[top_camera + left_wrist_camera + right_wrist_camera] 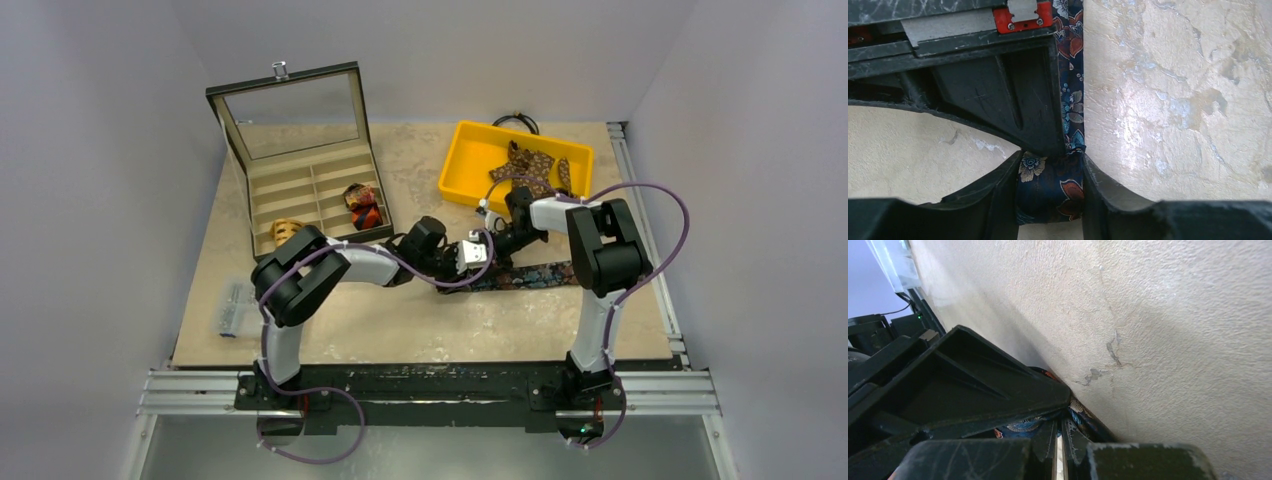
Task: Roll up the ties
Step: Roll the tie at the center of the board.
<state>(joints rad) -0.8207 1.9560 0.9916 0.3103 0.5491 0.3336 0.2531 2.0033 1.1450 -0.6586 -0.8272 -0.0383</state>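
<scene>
A dark navy floral tie (535, 273) lies flat across the mid table, its left end rolled into a small coil (1050, 187). My left gripper (462, 256) is shut on that coil, one finger on each side (1050, 192). The flat strip (1071, 75) runs away from the coil along the table. My right gripper (488, 246) reaches in from the right, its jaws nearly together (1058, 442) with only a thin slit between them. Its tips rest against the tie (1083, 416) right beside the coil. A brown dotted tie (530, 162) lies in the yellow bin.
A yellow bin (465, 150) stands at the back right with a black cable loop (516, 120) behind it. An open compartment box (300, 190) at the back left holds a red-orange coil (363, 207) and a tan coil (285, 231). A clear plastic piece (232, 308) lies at the left.
</scene>
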